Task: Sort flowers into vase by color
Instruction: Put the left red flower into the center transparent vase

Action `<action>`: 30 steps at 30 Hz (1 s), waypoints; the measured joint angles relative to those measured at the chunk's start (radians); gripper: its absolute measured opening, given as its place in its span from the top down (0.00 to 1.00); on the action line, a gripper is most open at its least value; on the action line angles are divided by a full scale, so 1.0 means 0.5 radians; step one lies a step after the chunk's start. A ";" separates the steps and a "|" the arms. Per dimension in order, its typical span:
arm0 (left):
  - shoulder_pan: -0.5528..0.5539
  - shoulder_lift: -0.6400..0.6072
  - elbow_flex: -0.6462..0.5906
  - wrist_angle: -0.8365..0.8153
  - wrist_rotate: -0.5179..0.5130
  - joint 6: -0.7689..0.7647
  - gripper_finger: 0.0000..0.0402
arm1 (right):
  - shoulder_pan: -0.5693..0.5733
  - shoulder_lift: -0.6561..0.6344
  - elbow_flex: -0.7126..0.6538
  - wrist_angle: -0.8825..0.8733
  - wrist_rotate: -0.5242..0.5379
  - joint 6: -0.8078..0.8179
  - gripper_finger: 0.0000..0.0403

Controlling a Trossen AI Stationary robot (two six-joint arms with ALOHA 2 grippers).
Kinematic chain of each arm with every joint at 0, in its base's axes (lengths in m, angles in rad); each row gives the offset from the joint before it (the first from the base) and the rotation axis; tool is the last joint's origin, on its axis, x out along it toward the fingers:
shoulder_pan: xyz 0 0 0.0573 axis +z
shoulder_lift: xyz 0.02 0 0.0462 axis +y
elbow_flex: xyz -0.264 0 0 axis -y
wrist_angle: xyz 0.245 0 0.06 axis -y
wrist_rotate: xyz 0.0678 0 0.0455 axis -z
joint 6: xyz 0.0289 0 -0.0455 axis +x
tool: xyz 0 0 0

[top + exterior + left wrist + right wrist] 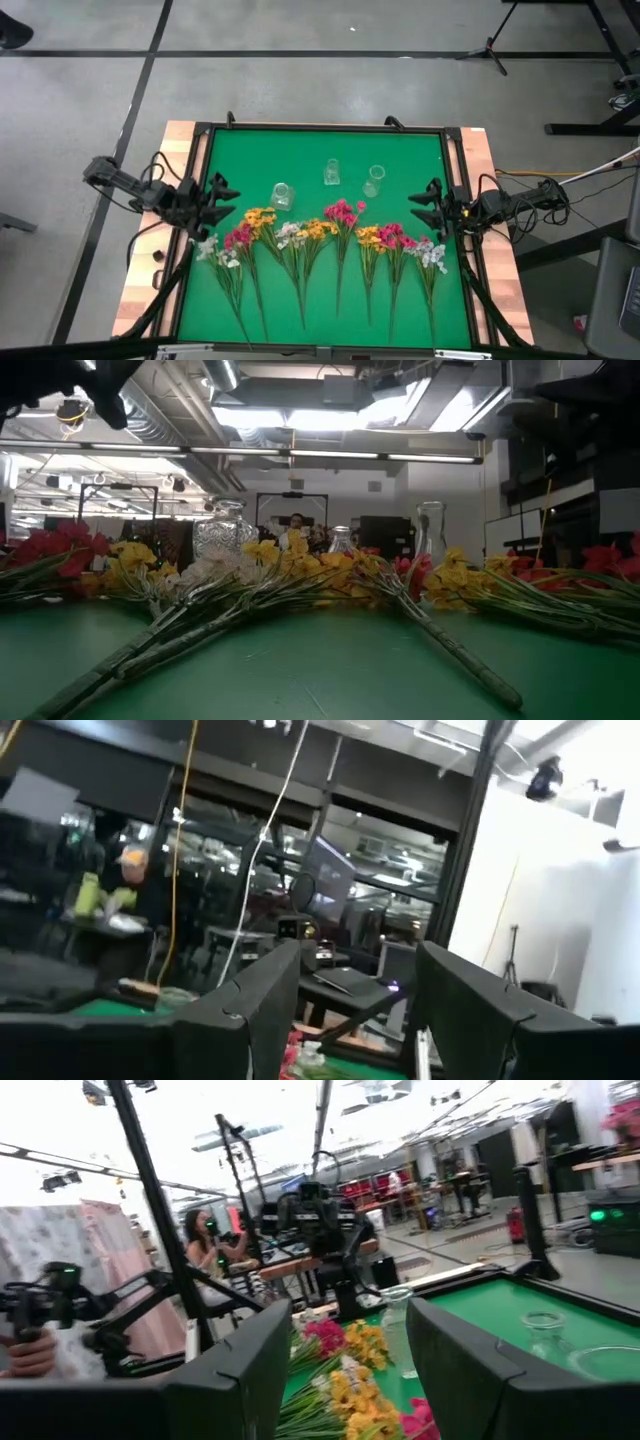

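Several flowers (320, 240) lie side by side on the near half of the green mat (330, 150), stems toward the near edge, blossoms toward the middle: pink (343, 211), yellow (260, 216) and white (432, 253) clusters. Three clear glass vases (282, 195) (332, 172) (375, 180) stand upright behind the blossoms. My left gripper (228, 198) hovers open at the mat's left edge, raised, nothing between its fingers (250, 1010). My right gripper (422, 204) hovers open at the mat's right edge, facing the flowers (340, 1355) and a vase (397, 1330).
A black frame (320, 127) borders the mat on a wooden table (180, 135). Cables trail off both arms at the sides. A person (200, 1240) sits in the room beyond the table. The far half of the mat holds only the vases.
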 joint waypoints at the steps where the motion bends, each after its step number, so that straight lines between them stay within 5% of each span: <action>1: 0.000 0.030 0.033 -0.033 -0.025 -0.044 0.51 | 0.000 0.000 0.000 0.000 0.016 -0.003 0.50; 8: -0.001 0.393 0.402 -0.502 -0.201 -0.434 0.51 | 0.000 0.000 0.000 -0.001 0.116 0.001 0.50; 20: -0.021 1.186 1.023 -0.888 0.312 -1.012 0.51 | 0.000 0.000 0.000 -0.002 0.114 0.004 0.50; 30: -0.072 1.636 1.364 -1.306 0.275 -1.668 0.51 | 0.000 0.000 0.000 -0.020 0.114 0.024 0.50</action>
